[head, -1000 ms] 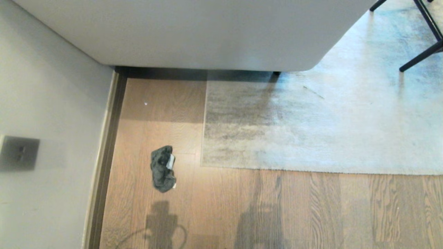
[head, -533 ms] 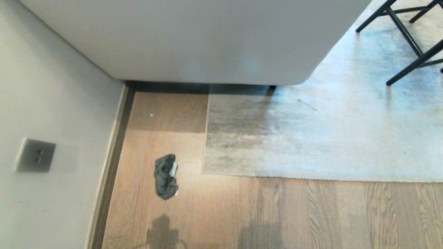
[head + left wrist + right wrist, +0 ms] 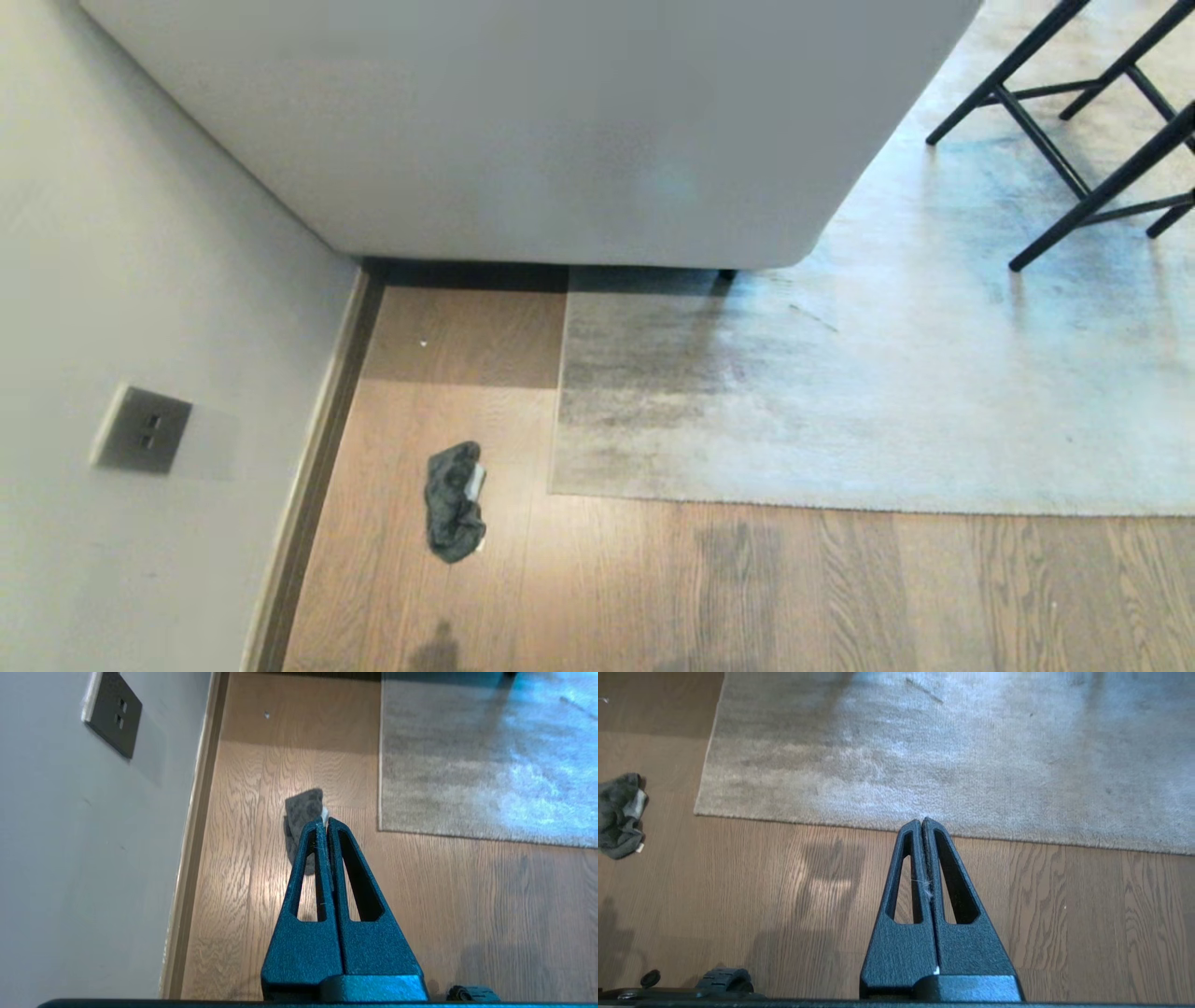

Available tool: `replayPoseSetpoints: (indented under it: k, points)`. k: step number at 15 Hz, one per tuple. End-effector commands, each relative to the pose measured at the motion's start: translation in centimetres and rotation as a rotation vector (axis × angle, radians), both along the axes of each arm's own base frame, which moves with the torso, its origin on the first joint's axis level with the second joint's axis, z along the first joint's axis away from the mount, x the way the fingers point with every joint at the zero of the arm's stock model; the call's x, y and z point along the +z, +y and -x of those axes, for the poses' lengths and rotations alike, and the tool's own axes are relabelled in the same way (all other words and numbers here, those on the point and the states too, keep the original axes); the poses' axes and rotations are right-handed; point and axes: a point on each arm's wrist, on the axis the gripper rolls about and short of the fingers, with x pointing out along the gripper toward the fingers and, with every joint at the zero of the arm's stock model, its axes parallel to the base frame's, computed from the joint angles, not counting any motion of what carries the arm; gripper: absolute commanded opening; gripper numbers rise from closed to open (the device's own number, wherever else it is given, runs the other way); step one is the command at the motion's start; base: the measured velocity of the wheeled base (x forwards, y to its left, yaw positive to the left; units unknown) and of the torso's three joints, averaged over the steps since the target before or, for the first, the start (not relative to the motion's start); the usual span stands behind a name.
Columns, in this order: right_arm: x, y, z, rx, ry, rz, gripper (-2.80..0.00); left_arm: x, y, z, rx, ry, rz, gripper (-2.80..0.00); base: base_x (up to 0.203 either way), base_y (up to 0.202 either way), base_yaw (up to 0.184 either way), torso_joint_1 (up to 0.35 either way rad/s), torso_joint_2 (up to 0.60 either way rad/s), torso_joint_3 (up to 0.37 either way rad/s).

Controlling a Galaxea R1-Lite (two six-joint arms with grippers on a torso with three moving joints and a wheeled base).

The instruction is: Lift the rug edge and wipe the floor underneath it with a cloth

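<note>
Left wrist view: left gripper (image 3: 325, 820) clenched, empty, high above the cloth (image 3: 301, 812) lying beyond its tips on the floor (image 3: 467, 896). Right gripper (image 3: 921, 822) clenched, empty; rug edge (image 3: 1017, 835) flat just ahead. Nothing started: pickup, lift and wipe all remain.

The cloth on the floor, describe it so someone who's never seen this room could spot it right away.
Find the rug on the floor. The cloth lies crumpled on bare planks between the rug's left edge and the wall's skirting. It is the only small, dark grey, fuzzy thing there.
</note>
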Motion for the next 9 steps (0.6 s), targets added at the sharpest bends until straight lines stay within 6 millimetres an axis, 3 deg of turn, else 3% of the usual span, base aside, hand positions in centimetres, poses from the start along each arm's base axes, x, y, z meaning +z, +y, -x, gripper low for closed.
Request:
replayPoseSetpoints:
  k: [1, 9]
  points:
    - [0.00, 0.00, -0.01, 0.001, 0.001, 0.001, -2.80, 0.03, 0.00, -0.01, 0.000, -0.001, 0.002, -2.80, 0.000, 0.000, 0.000, 0.005, 0.00, 0.216]
    - [0.00, 0.00, -0.01, 0.001, 0.001, 0.001, -2.80, 0.01, 0.00, -0.01, 0.000, 0.000, 0.001, -2.80, 0.000, 0.000, 0.000, 0.003, 0.00, 0.203]
